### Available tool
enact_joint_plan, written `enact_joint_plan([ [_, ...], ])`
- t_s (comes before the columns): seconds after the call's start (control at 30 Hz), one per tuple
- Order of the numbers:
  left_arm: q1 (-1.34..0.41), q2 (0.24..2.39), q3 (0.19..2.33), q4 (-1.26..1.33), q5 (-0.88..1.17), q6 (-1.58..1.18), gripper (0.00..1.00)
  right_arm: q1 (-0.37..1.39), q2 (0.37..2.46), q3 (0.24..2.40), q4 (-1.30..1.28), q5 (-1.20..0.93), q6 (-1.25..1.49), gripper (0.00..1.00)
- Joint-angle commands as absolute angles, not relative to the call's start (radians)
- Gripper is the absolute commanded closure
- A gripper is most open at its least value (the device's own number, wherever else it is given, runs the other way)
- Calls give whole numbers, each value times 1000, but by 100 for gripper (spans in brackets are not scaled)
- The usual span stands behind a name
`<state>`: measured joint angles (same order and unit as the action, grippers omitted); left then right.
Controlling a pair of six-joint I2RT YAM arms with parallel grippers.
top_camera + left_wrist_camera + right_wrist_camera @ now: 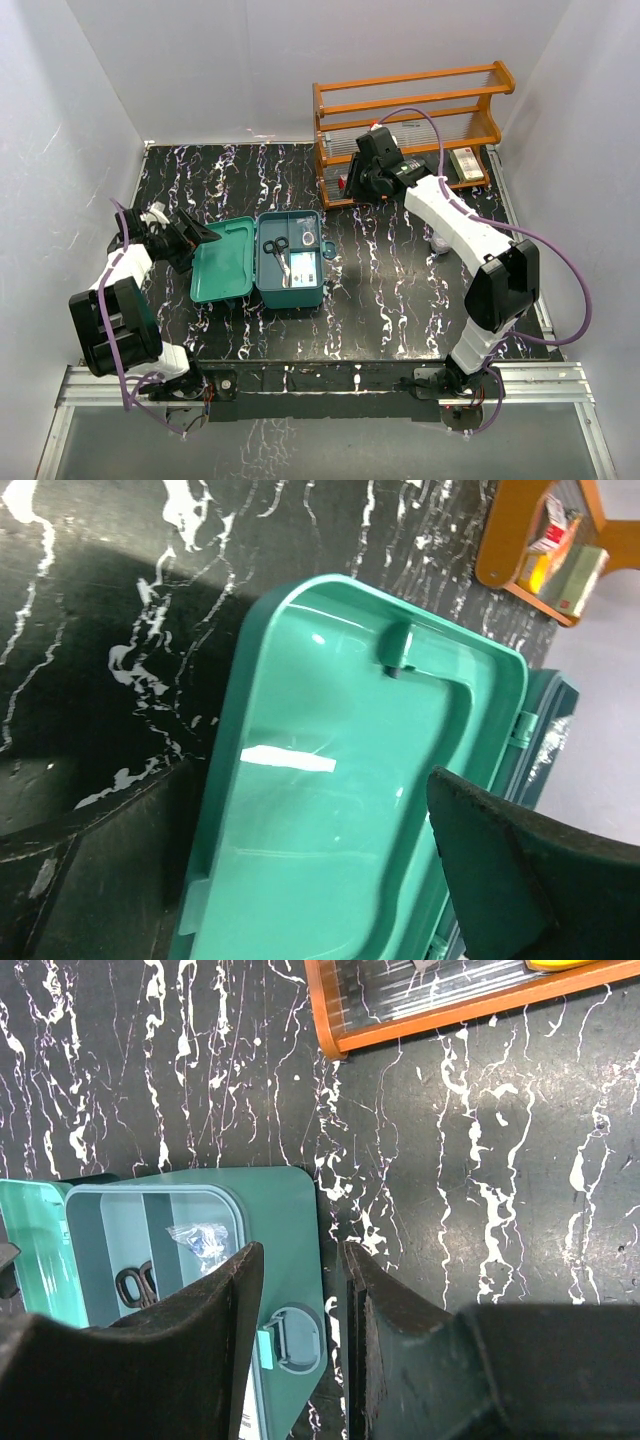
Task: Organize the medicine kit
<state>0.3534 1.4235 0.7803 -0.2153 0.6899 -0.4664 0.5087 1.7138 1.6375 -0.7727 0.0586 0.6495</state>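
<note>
Work looked split between 2 arms. At the far left, the left gripper (196, 238) sat at the outer edge of the lid (222, 262), which stuck out from the kit's rim, raised off the table (400, 290). In the left wrist view its fingers (500, 870) were spread wide, with the lid's pale inside showing between them; whether either pad touched the plastic could not be told.

Next to the right, hinged to that lid, the medicine kit (292, 258) stood open at mid-table, left of centre. Its tray held scissors (273, 245), a flat packet (305, 264) and a clear bag (309, 238), and its latch (290, 1338) faced away from the lid.

Further right, the right gripper (360, 180) hung just in front of the orange rack (410, 120), well apart from the kit. Its fingers (205, 1340) were only narrowly parted, with nothing between them.

The step was probably gripping the lid to close the kit. Doing it well meant getting the lid's edge between the left fingers, gripping it squarely, and swinging it up and over the kit. It should come down on the kit's rim, not on the scissors, without the box sliding.
</note>
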Motion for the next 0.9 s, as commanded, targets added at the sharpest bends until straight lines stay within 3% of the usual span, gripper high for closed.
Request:
enact_joint_plan([
  [0.0, 377, 1428, 778, -174, 868, -449, 4, 499, 1689, 1655, -712, 38, 619, 66],
  [0.33, 402, 1411, 873, -240, 1008, -458, 12, 490, 1682, 1639, -712, 23, 607, 67],
  [0.87, 401, 1298, 964, -269, 1156, -578, 12, 488, 1644, 1572, -687, 8, 616, 68],
])
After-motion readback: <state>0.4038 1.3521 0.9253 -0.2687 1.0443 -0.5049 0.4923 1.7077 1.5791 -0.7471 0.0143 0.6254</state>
